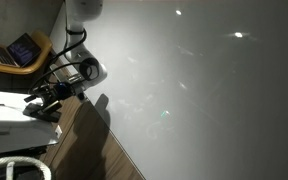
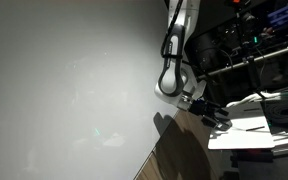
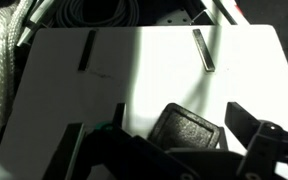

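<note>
My gripper (image 3: pixel 162 132) hangs over a white board (image 3: pixel 154 75) in the wrist view, its dark fingers spread at the bottom of the picture. A dark square pad with a raised rim (image 3: pixel 189 130) lies between the fingers, and no finger visibly presses on it. Two short dark strips (image 3: pixel 87 50) (image 3: pixel 203 50) lie on the board farther off. In both exterior views the gripper (image 1: pixel 44 100) (image 2: pixel 216 115) sits low at the end of the arm, beside a brown wooden surface (image 1: pixel 84 140).
A thick pale rope (image 3: pixel 4 70) lies along one edge of the board and also shows in an exterior view (image 1: pixel 14 165). Coiled cables (image 3: pixel 94 12) lie beyond the board. A laptop (image 1: pixel 24 48) stands near the arm's base. A large pale surface (image 2: pixel 74 90) fills much of both exterior views.
</note>
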Available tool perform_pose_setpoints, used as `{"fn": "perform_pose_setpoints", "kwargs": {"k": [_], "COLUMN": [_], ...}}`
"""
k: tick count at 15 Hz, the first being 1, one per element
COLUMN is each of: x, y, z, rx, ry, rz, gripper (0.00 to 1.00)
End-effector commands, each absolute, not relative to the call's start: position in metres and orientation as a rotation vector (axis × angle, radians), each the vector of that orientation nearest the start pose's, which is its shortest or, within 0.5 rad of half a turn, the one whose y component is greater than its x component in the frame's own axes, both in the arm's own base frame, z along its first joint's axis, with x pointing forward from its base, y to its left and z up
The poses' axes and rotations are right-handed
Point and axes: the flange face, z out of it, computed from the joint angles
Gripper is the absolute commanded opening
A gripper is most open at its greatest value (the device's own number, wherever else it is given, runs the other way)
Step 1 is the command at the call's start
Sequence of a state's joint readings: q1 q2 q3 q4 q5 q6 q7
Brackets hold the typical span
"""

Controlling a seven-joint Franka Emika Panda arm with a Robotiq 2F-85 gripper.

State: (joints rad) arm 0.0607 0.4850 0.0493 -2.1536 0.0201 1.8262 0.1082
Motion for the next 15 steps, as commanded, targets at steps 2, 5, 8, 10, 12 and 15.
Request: {"fn": "perform_pose_setpoints", "kwargs": {"k": [2,5,8,10,12,15], "x": [0.469,0.478,0.481,0.480,0.480,0.480], "y": [0.052,0.058,0.077,0.091,0.100,0.103], "z": [0.154,0.182,0.201,0.206,0.211,0.214], "rx": [-3.000,-3.113,-3.191,-3.207,-3.215,-3.213], "ry": [-0.005,-0.030,-0.074,-0.096,-0.110,-0.117], "rz": [1.230,1.159,1.092,1.061,1.043,1.018], "gripper": [1.00,1.00,1.00,1.00,1.00,1.00]}}
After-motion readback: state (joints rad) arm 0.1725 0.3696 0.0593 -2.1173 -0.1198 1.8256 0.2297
